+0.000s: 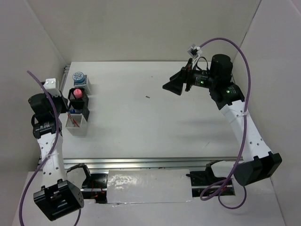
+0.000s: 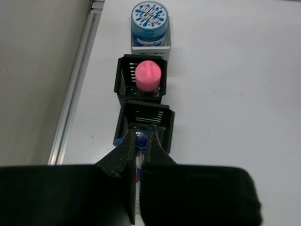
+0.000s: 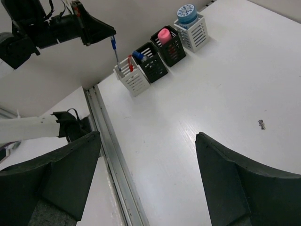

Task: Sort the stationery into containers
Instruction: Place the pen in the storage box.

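Top cam: overhead from behind, whole desk (image 1: pixel 164 122). Left wrist: close above container row (image 2: pixel 121 82). Right wrist: distant, oblique, same row.

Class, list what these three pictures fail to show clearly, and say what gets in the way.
1. Near white box: mostly hidden in the left wrist view under the left gripper.
2. Near black box: only a blue cap and part of a clear or greyish body show; mesh walls hide the rest.
3. Dark speck: too small to identify, top and right wrist views.
4. Below the blue-white tin: hidden by the far white box walls.
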You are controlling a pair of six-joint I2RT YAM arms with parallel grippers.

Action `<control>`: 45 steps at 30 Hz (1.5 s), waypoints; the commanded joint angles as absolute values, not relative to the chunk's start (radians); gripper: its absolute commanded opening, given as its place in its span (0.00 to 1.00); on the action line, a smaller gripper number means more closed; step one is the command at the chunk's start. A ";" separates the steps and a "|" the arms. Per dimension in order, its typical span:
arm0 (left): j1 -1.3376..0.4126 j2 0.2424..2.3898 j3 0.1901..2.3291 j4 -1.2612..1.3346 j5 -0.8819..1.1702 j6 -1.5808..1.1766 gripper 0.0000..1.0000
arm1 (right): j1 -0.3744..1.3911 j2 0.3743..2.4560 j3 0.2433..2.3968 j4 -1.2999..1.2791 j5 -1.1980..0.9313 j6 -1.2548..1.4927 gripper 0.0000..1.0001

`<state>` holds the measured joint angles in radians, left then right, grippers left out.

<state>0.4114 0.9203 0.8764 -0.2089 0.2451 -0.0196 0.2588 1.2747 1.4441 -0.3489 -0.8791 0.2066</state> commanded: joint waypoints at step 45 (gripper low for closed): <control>0.563 0.893 0.690 -0.084 0.495 -0.069 0.61 | 0.213 1.210 1.359 -0.402 -0.904 0.103 0.93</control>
<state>0.5552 0.9119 0.6655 -0.0925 0.4847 -0.0788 0.2176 1.2343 1.3499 -0.3977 -0.9020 0.1036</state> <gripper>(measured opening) 0.590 0.929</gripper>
